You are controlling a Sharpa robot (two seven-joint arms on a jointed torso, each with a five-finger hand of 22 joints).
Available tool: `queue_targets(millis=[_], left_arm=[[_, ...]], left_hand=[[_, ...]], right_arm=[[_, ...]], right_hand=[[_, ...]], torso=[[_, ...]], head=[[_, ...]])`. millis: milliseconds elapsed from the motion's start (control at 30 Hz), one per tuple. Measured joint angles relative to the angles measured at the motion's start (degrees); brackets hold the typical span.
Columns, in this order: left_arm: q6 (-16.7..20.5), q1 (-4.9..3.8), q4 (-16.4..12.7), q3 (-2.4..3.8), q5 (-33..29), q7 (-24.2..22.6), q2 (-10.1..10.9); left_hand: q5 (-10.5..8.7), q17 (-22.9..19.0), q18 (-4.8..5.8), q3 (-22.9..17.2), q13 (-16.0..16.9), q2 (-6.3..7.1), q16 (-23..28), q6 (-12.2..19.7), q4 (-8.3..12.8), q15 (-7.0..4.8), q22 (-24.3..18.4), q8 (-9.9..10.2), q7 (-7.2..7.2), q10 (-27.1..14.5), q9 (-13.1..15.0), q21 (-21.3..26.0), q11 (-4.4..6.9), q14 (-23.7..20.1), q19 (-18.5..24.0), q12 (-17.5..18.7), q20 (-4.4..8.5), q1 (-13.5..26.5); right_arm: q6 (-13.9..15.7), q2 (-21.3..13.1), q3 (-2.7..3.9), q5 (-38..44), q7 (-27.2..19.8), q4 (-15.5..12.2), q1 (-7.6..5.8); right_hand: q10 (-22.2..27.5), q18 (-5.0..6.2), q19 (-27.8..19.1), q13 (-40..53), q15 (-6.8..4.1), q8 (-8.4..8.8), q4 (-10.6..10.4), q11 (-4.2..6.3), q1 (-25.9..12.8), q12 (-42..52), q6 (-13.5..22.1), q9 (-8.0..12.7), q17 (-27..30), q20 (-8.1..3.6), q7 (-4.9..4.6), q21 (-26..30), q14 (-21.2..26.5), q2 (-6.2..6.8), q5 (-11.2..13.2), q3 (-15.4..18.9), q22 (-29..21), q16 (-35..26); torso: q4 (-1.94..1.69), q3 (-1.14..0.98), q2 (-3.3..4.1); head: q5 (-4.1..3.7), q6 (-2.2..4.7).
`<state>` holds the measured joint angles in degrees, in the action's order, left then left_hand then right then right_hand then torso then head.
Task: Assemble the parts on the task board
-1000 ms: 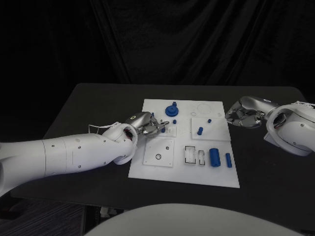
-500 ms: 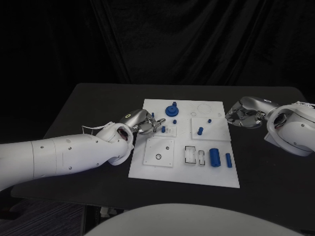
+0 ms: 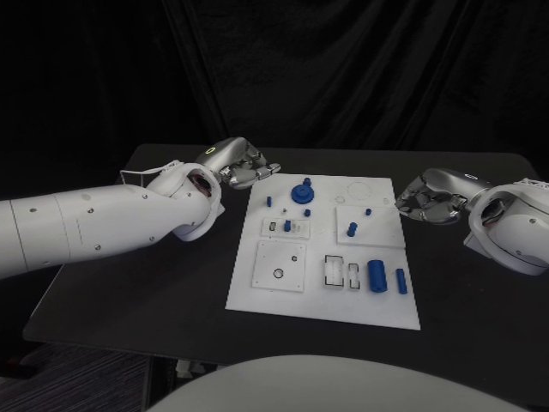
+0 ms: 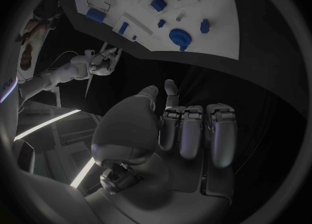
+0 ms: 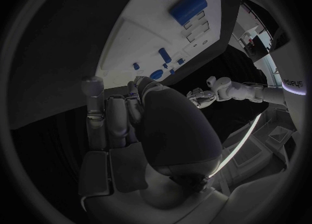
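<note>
The white task board [image 3: 260, 296] lies mid-table. On it are a blue round knob [image 3: 302, 193], a small peg [image 3: 269, 202], a small blue piece [image 3: 287, 227] in a clear holder, a peg [image 3: 352, 229], a large blue cylinder [image 3: 375, 275] and a thinner one [image 3: 401, 281]. My left hand [image 3: 240, 163] hovers off the board's far left corner, fingers curled, holding nothing. My right hand [image 3: 425, 199] sits just off the board's right edge, fingers also curled in. The left wrist view shows my left hand [image 4: 176, 130] and the board [image 4: 215, 31] beyond it. The right wrist view shows my right hand [image 5: 130, 125] and the board [image 5: 130, 42].
A black ring [image 3: 277, 274] marks a square plate on the board's near left. Two rectangular slots [image 3: 341, 270] lie beside the large cylinder. Bare black table [image 3: 139, 275] stretches to the left and front of the board.
My left hand has pulled back from over the board's left middle to beyond its far left corner, uncovering the small blue piece in the holder. The right hand has stayed put.
</note>
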<state>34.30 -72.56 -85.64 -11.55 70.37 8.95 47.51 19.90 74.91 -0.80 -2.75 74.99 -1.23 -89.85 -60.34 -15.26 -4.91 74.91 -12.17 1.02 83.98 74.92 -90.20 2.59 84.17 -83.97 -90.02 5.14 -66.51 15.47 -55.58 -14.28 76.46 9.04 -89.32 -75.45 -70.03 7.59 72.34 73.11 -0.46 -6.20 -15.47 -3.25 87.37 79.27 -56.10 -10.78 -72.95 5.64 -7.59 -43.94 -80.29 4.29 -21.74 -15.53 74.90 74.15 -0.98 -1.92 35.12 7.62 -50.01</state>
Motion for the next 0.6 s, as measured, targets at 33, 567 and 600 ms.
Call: queue_targets(millis=[33, 567, 600], left_arm=[[-1.01, -0.57, 0.38, -0.07, -0.18, 0.20, -0.01], [-21.55, -3.46, 16.16, -0.44, -10.58, 4.48, -8.73], [-22.72, -3.47, 17.03, -0.45, -11.04, 4.80, -9.31]], left_hand=[[-0.27, 0.00, 0.00, -0.13, 0.00, 0.00, 0.00, 0.16, 0.01, 0.00, 0.00, 0.10, 0.01, 0.00, 0.02, 0.00, 0.00, 0.00, 0.00, 0.00, 0.00, -0.29], [-7.81, 0.00, 0.00, -0.99, 0.00, -0.88, 0.00, 4.06, -1.04, 0.83, 0.00, 0.97, 1.85, 0.06, 0.02, 0.00, -1.09, -0.22, -0.11, 0.00, -0.95, -3.33], [-7.92, 0.00, 0.00, -0.81, 0.00, -1.10, 0.00, 4.06, -1.21, 0.83, 0.00, 0.71, 1.85, 0.06, 0.02, 0.00, -1.09, -0.22, -0.11, 0.00, -0.96, -3.11]], right_arm=[[0.23, 0.00, 0.00, 0.00, -0.17, -0.02, 0.00], [2.76, -0.06, 0.00, -0.30, -2.36, -0.25, 0.00], [2.81, -0.07, 0.00, -0.31, -2.43, -0.25, 0.00]], right_hand=[[-0.01, 0.00, 0.15, 0.11, 0.00, 0.00, 0.00, -0.01, 0.00, 0.00, 0.00, -0.04, -0.14, -0.01, 0.00, -0.28, 0.00, 0.00, 0.00, 0.00, 0.00, 0.01], [-4.89, 0.00, 3.64, 1.84, -0.47, 0.00, 0.31, 0.39, 0.00, 2.68, -0.56, -0.20, -2.00, -0.41, 0.25, -7.13, -2.82, 0.00, -0.86, -0.31, 0.04, 3.73], [-4.89, 0.00, 3.64, 1.84, -0.47, 0.00, 0.31, 0.39, 0.00, 2.68, -0.56, -0.20, -2.00, -0.41, 0.25, -7.13, -2.82, 0.00, -0.86, -0.31, 0.04, 3.73]], torso=[[0.01, 0.01, 0.01], [-0.05, -0.03, 0.09], [-0.05, -0.03, 0.10]], head=[[0.01, 0.00], [-0.08, 0.00], [-0.03, 0.00]])
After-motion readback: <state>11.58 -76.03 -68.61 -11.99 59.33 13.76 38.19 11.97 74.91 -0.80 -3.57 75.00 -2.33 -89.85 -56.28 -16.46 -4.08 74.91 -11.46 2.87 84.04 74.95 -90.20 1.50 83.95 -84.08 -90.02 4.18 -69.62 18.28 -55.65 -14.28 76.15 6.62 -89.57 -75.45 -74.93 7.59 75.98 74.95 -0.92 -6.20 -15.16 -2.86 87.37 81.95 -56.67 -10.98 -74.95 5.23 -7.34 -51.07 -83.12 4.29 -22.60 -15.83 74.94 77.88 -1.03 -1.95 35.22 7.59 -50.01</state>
